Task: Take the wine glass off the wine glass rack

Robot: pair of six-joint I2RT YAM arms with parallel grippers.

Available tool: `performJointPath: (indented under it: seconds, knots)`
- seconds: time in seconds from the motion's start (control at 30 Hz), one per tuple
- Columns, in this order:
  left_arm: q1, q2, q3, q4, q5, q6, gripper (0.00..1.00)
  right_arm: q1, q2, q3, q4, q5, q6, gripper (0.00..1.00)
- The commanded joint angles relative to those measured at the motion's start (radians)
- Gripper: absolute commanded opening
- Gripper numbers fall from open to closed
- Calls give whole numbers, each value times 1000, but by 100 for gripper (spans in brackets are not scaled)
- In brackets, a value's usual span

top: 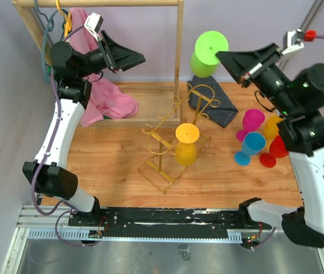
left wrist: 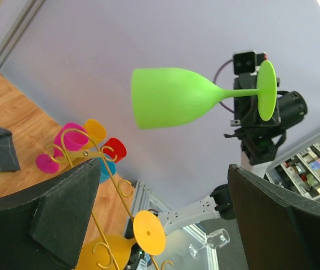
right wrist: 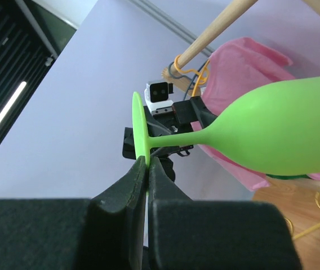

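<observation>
Hanging sideways in the air, the green wine glass (top: 205, 60) is well clear of the wine glass rack (top: 156, 132), with the right claw (right wrist: 147, 166) pinched shut on the rim of its foot, so the lifting-off looks done for this glass. What seems left is passing it to the open left claw, then setting it down, while 1 yellow glass (top: 186, 142) hangs on the rack's hooks. The left claw (top: 136, 57) is spread wide, holds nothing, and faces the green glass from well apart.
</observation>
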Motion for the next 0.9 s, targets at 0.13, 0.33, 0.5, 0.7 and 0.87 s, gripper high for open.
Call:
performJointPath:
  seconds: [0.13,0.33,0.5,0.7,0.87]
  knots:
    - [-8,44,77,341,-4,-110,99,56,87,-163,710,-121,255,1]
    - [-59,17,28,474,-8,-100,99,133,164,-227,1022,-59,344,1]
    - [-81,-6,-4,558,-5,-97,99,184,206,-277,1182,-11,395,1]
    - [-81,-54,-75,605,-23,-48,99,193,145,-400,1252,37,413,1]
    - [-80,-75,-126,612,-35,-19,99,193,72,-479,1245,70,385,1]
